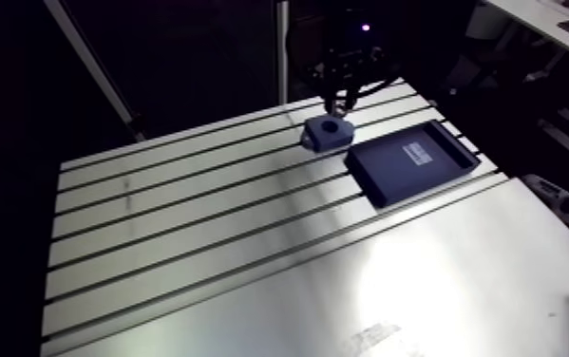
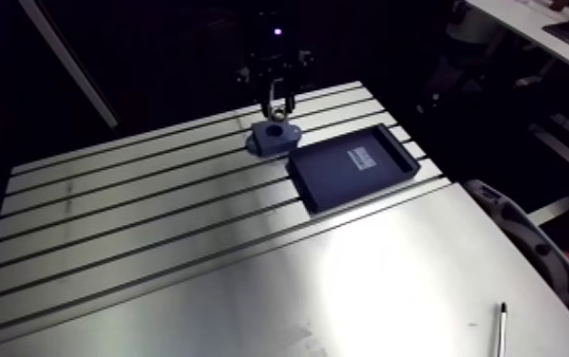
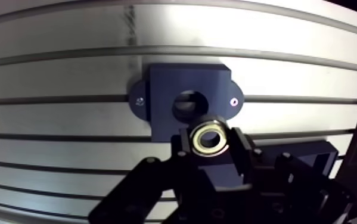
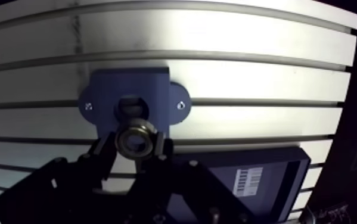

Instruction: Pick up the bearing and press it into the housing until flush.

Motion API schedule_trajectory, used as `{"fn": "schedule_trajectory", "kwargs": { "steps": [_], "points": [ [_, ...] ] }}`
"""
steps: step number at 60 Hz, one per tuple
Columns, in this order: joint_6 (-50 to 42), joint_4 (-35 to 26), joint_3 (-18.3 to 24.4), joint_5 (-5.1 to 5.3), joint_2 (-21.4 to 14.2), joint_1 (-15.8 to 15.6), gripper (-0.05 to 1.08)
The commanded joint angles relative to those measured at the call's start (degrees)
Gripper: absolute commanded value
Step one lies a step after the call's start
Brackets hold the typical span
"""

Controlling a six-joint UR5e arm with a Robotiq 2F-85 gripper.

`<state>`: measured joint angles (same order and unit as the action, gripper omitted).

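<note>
Our tool [image 3: 211, 145] sits closest, its two fingers clamped on the outer rim of the bearing [image 3: 209, 127], which we hold over the blue housing [image 3: 163, 83], seemingly just short of its bore [image 3: 188, 107] (not yet in it). As we judge it, the danger is a cocked entry: if the ring meets the bore's edge off-centre or tilted, it jams or slips in so slight a grip. The fingers flank the ring, so they may strike the housing's top before it seats flush. The black tray [image 4: 276, 173] lies just beside, on the slotted counter [image 3: 67, 71].
</note>
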<state>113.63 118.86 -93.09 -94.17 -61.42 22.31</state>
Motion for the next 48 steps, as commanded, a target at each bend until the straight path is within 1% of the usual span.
{"fn": "schedule_trajectory", "kwargs": {
  "steps": [1, 11, 26, 48],
  "points": [
    [-0.71, -0.15, 1.68, -0.01, 1.91, -0.65, 0.70],
    [-0.80, -0.33, 2.33, 0.07, 3.18, -1.54, 0.70],
    [-1.51, -0.42, 2.77, -0.08, 4.03, -1.73, 0.70],
    [-1.61, -0.51, 2.61, -0.26, 4.08, -1.65, 0.70]
  ]
}}
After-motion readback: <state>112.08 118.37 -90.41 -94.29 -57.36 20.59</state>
